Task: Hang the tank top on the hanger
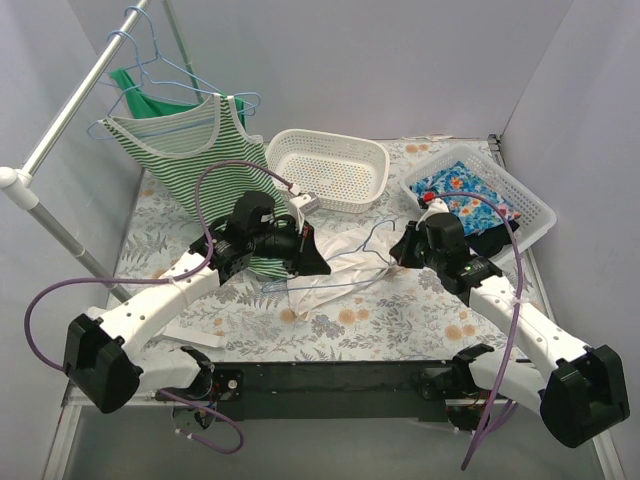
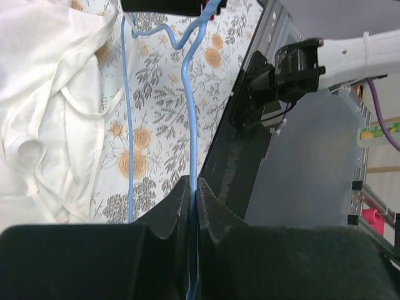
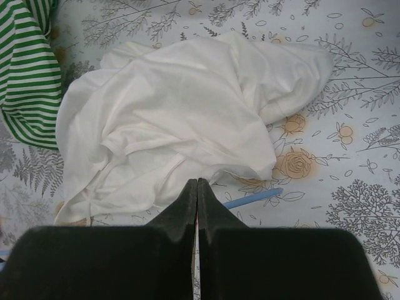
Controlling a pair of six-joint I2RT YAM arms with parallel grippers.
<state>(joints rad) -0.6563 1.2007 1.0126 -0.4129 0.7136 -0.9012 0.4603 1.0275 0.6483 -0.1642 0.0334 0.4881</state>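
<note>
Left gripper (image 2: pixel 194 186) clamped on hanger (image 2: pixel 186 106) wire; right gripper (image 3: pixel 197 185) fingers pressed together at hem of tank top (image 3: pixel 175 112), crumpled on table (image 3: pixel 350 156). Cloth judged light, limp, best pinched at a strap.

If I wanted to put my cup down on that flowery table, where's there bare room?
The widest bare tablecloth lies between the tank top and the near edge. A narrower strip runs left of the striped top. It's crowded mid-table around the hanger, and back right with the empty basket and the basket of clothes.
</note>
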